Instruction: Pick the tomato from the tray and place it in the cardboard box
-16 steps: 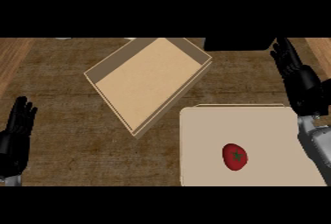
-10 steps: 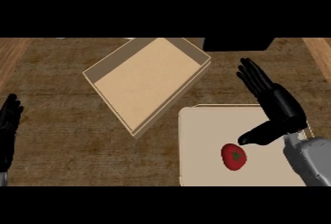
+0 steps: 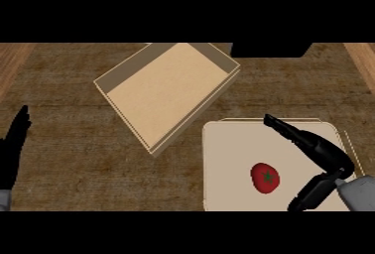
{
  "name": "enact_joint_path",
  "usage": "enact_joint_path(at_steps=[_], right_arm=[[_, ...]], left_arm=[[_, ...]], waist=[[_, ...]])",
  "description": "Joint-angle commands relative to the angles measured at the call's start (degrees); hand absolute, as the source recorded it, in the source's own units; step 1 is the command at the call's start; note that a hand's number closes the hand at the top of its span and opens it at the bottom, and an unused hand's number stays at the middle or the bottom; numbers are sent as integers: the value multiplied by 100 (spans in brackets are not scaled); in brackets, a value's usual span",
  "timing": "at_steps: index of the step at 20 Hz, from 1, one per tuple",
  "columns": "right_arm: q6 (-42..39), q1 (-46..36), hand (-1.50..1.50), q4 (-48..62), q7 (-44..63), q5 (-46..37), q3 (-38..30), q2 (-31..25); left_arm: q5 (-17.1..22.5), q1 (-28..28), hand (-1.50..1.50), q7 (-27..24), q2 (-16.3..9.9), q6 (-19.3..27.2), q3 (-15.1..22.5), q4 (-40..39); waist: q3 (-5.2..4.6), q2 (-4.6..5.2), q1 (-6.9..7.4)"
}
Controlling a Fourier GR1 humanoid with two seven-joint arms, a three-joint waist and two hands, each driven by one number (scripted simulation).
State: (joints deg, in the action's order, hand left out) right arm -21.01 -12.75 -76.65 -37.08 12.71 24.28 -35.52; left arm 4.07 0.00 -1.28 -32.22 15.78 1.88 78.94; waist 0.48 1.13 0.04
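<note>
**Right hand spread above the tomato, much of the scene cut off**

The tomato (image 3: 265, 177) lies on the pale tray (image 3: 227, 149), towards its lower middle, untouched. The right hand (image 3: 322, 154) sits over the tray's right side, fingers (image 3: 282, 126) straight and spread wide from the thumb, holding nothing; its forearm runs out at the lower right corner. The tray's near edge is cut off at the bottom. The cardboard box (image 3: 128, 79) lies tilted on the table (image 3: 73, 163), up and left of the tray, its inside bare. The left hand (image 3: 15, 144) rests at the left edge, fingers up, mostly out of view. A dark object (image 3: 267, 48) at the top is hard to make out.
</note>
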Motion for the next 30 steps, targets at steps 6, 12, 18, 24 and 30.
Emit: enact_joint_path(at_steps=[6, 12, 18, 24, 30], right_arm=[[-223, -684, -150, 1791, -2613, -1402, -55, -627], [406, -1262, -150, 1681, -2290, -2762, 682, -913], [570, -1884, -150, 1912, -1608, -3855, 1270, -736], [185, -1782, -150, 1565, -1160, -4345, 1382, -429], [71, -1627, -150, 1324, -924, -4906, 921, -267]], left_arm=[[-357, -378, 0, 299, 152, 121, 243, -146], [-279, -754, 0, 382, 94, -158, 131, -477], [-576, -601, 0, 354, 365, 119, 269, -403], [-645, -763, 0, 396, 373, -34, -9, -679], [-771, -645, 0, 109, 381, -280, -338, -741]], waist=[[-22, -47, 173], [-43, -73, 118], [-48, -85, 130], [-50, -109, 17], [-49, -113, 5]])
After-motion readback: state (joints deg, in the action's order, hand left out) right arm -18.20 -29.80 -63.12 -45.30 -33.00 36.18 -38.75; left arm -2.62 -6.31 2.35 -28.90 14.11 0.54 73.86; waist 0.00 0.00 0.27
